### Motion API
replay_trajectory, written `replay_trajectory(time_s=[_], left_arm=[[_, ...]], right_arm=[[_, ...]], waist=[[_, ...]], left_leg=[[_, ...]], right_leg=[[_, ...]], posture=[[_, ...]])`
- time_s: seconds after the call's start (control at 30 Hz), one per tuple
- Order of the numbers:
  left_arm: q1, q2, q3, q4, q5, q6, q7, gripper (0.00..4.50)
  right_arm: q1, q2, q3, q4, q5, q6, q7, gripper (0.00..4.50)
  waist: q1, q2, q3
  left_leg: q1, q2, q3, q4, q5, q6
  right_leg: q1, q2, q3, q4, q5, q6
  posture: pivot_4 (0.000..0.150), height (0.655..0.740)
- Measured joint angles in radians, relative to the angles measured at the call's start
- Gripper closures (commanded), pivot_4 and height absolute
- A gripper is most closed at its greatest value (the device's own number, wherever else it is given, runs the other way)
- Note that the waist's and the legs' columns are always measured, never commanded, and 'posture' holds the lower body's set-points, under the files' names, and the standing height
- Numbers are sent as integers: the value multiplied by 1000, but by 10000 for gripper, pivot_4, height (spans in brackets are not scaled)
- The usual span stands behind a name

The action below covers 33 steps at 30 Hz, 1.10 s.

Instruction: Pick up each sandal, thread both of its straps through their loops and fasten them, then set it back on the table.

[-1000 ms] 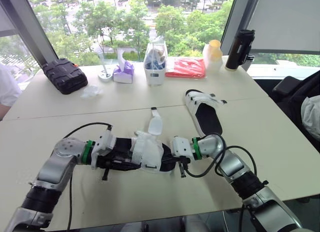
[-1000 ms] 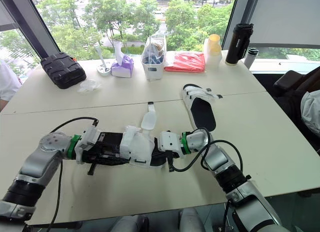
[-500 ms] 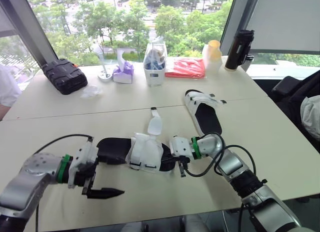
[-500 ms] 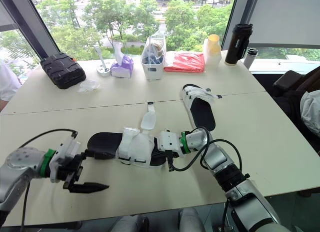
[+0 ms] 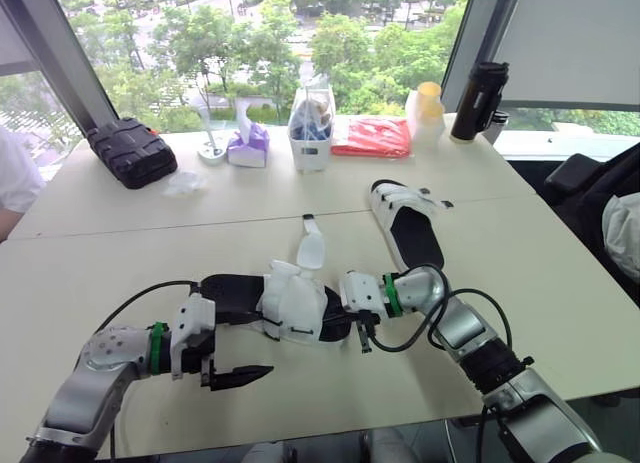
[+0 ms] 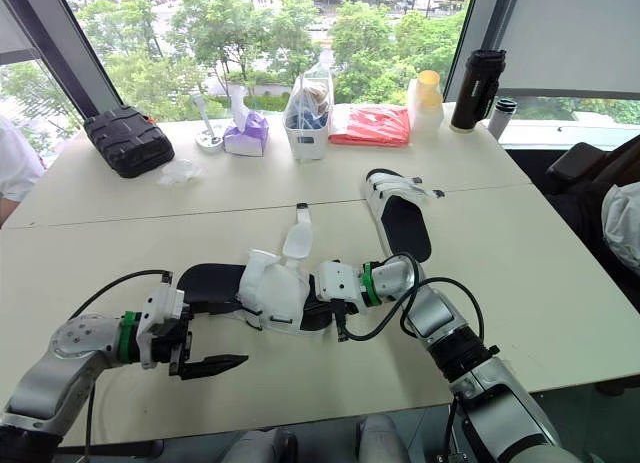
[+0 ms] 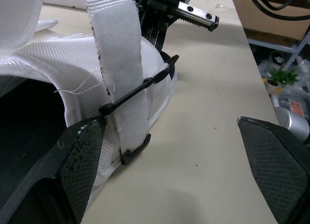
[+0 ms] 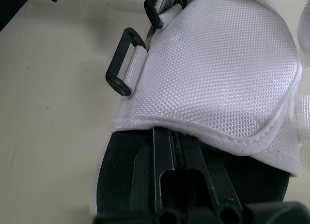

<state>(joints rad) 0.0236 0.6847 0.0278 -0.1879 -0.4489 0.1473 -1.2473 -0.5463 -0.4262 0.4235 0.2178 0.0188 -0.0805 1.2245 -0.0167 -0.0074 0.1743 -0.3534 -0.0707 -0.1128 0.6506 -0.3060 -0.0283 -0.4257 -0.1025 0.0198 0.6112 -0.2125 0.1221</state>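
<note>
Close up, right pincer [image 8: 163, 137] clamps the sandal [image 5: 290, 303]; left pincer [image 7: 169, 128] gapes by its strap [image 7: 118, 59].

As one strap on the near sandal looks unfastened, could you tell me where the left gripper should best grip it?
Probably the free end of the loose strap, near its dark tip. It stands clear of the near sandal on the far side, so the open left gripper could reach over the heel, jaws on its flat faces. The right gripper holds the toe.
</note>
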Motion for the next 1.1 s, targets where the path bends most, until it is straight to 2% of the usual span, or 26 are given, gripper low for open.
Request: replay_trajectory(time_s=[0.5, 0.8, 0.93, 1.1], left_arm=[[41, 29, -6, -8, -71, 151, -16, 495], [-2, -45, -14, 53, -59, 109, -3, 495], [-26, -59, -24, 55, -59, 105, 0, 18484], [-31, -55, -39, 55, -59, 108, -16, 44465]], right_arm=[[2, 1, 0, -1, 0, 0, -1, 45000], [2, -3, -1, -2, -1, 0, -2, 45000], [4, -4, -1, -3, -2, 0, -3, 45000], [9, -3, 1, -14, -2, 0, -5, 45000]], waist=[[-1, 0, 0], [1, 0, 0], [2, -1, 0], [-1, -1, 0]], left_leg=[[0, 0, 0, 0, 0, 0], [0, 0, 0, 0, 0, 0], [0, 0, 0, 0, 0, 0], [0, 0, 0, 0, 0, 0]], right_leg=[[0, 0, 0, 0, 0, 0], [0, 0, 0, 0, 0, 0], [0, 0, 0, 0, 0, 0], [0, 0, 0, 0, 0, 0]], posture=[[1500, 7400], [1500, 7400], [1500, 7400], [1500, 7400]])
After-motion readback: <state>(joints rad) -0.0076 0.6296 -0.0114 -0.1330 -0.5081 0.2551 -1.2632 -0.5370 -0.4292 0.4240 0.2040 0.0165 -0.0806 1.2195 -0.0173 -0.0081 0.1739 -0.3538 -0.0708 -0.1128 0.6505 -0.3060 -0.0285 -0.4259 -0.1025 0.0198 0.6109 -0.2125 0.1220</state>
